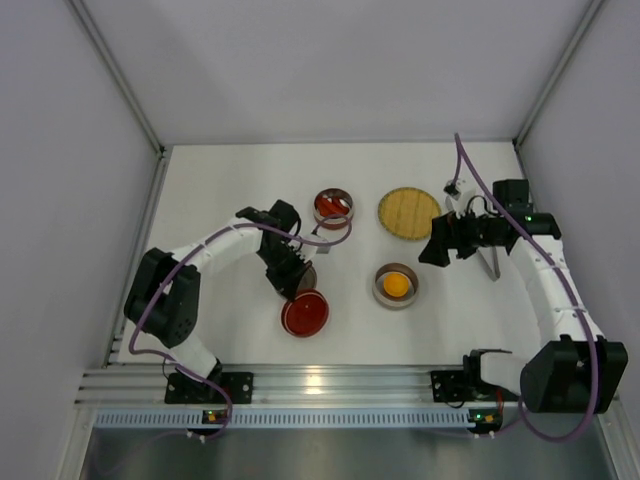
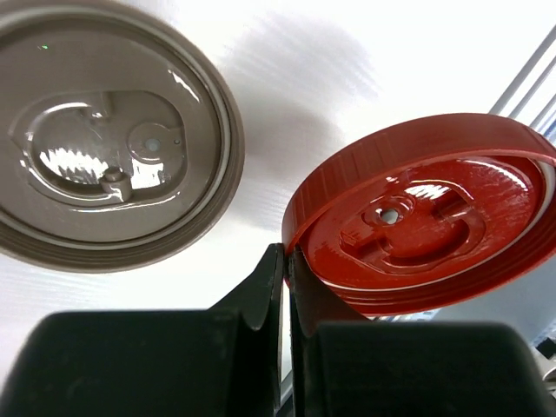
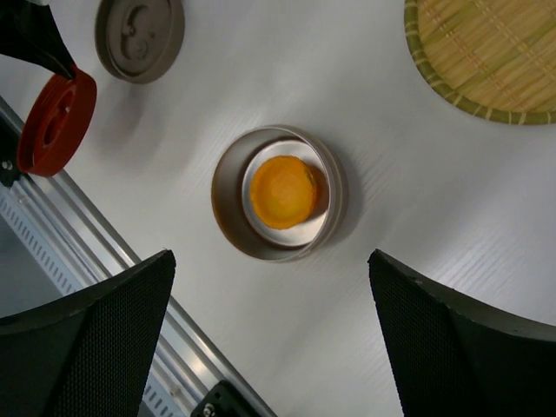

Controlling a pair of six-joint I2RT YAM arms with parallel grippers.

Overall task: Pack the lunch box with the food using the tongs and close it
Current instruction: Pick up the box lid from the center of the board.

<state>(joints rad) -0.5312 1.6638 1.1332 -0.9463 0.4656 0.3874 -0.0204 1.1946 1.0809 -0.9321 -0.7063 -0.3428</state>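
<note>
Left tool (image 2: 285,257) is pinching the rim of the round red lid (image 2: 417,226), while the wide-open right tool (image 3: 269,265) is hovering behind and to the right of the round orange food piece (image 3: 282,191).

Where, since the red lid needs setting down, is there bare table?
Bare: the far strip behind the woven mat and the bowl of red pieces; also the near right, between the bowl with the orange piece and the rail. Crowded: the middle, around the grey lid and both bowls.

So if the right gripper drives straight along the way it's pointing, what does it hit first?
Probably the metal bowl with the orange piece in it: it sits almost centred ahead of the open right gripper in the wrist view. Depth is unclear, though.
</note>
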